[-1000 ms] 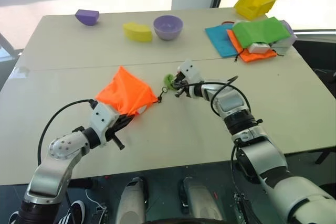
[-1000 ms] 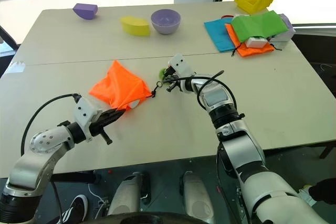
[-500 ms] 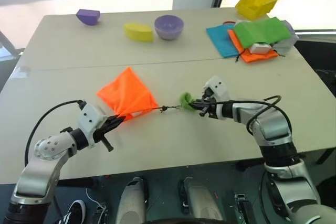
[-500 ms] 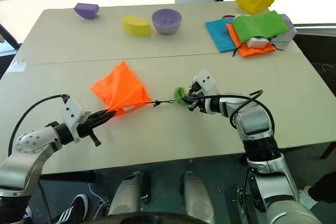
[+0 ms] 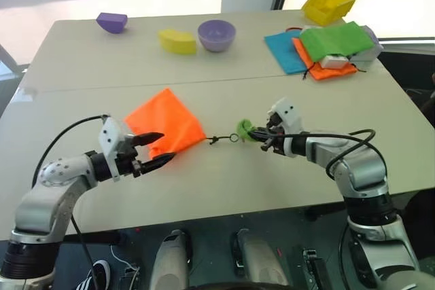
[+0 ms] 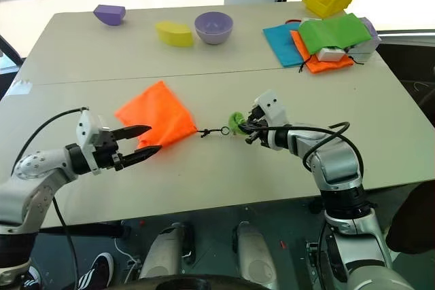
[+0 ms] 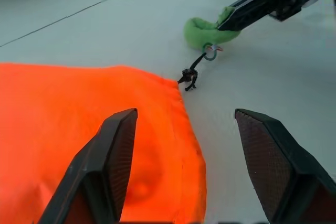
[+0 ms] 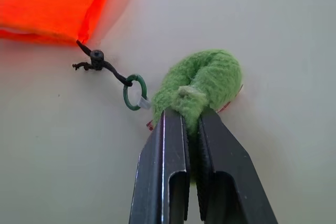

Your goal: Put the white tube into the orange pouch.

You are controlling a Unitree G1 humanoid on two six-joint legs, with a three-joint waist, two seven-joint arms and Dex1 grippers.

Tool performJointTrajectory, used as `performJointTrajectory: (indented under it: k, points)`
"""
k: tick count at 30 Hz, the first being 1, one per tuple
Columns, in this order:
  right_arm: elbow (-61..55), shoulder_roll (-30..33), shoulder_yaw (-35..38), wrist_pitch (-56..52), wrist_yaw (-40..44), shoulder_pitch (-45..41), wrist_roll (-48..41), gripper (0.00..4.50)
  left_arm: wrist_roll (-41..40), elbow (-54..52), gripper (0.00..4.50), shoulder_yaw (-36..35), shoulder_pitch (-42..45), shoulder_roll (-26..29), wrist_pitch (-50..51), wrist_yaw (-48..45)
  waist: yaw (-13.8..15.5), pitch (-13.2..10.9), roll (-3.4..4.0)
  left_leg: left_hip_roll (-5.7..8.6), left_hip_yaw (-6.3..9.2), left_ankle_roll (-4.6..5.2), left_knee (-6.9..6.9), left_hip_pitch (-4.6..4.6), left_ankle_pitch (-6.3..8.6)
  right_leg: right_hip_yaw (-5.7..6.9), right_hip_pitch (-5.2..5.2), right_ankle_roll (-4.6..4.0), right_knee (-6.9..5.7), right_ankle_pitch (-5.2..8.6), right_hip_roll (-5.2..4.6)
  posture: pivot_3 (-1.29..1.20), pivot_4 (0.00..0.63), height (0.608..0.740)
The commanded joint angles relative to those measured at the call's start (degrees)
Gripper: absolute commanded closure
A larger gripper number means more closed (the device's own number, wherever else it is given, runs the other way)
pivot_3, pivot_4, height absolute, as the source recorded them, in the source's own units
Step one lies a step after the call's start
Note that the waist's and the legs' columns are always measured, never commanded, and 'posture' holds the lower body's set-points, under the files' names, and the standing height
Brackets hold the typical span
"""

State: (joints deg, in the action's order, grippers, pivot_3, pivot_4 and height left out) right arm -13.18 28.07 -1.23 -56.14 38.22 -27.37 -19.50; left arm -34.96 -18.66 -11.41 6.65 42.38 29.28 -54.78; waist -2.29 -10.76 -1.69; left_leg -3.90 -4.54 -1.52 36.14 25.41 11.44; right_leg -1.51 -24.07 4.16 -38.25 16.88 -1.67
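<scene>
Orange pouch [image 5: 166,125], contents hidden inside

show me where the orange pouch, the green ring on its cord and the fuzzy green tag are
orange pouch [image 5: 165,121], left eye view, middle of the fabric.
green ring [image 8: 135,92], right wrist view, its rim.
fuzzy green tag [image 8: 202,83], right wrist view, its curved body.

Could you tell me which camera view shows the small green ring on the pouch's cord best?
The right wrist view: the green ring lies close, whole, between the cord knot and the fuzzy green tag. In the left wrist view it is small and at the near edge of that tag; in both eye views it is a speck.
</scene>
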Motion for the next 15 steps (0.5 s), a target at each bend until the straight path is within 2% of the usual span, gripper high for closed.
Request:
performJointTrajectory:
  k: [1, 5, 9, 15]
  points:
    - [-1.6, 0.4, 3.9, 1.9, 0.2, -1.9, -2.7, 4.5, -4.1, -1.6, 1.24, -1.8, 4.1, 1.0, 2.4, -0.4, 0.2, 0.0, 0.0, 0.0, 0.0, 0.0, 0.01, -0.01, 0.0, 0.0, 0.01, 0.0, 0.0, 0.0, 0.01, 0.0, 0.15, 0.74]
    - [-1.5, 0.1, 5.2, 1.7, 0.2, -3.1, -5.0, 4.5, 0.7, 4.1, 1.24, 3.4, 11.1, -1.5, -1.3, -0.5, 0.3, 0.0, 0.0, 0.04, -0.03, 0.01, 0.11, -0.02, -0.01, -0.01, 0.08, 0.11, 0.0, -0.06, 0.01, 0.0, 0.15, 0.74]
    - [-1.4, -0.1, 4.0, 2.6, -0.9, -4.0, -4.6, 4.5, 11.6, 16.3, 1.24, 15.0, 19.9, -10.7, -11.8, -0.3, 1.3, 0.0, 0.03, 0.11, -0.13, 0.07, 0.15, -0.07, -0.05, 0.01, 0.2, 0.13, 0.03, -0.07, 0.04, 0.0, 0.15, 0.74]
    - [-3.1, -1.0, 3.2, 3.0, -3.0, -3.4, -4.6, 4.5, 18.4, 29.7, 1.24, 22.0, 27.9, -21.9, -19.5, 0.1, 1.7, 0.0, 0.03, 0.11, -0.14, 0.08, 0.19, 0.06, -0.05, 0.0, 0.14, 0.33, 0.06, -0.19, 0.09, 0.0, 0.15, 0.74]
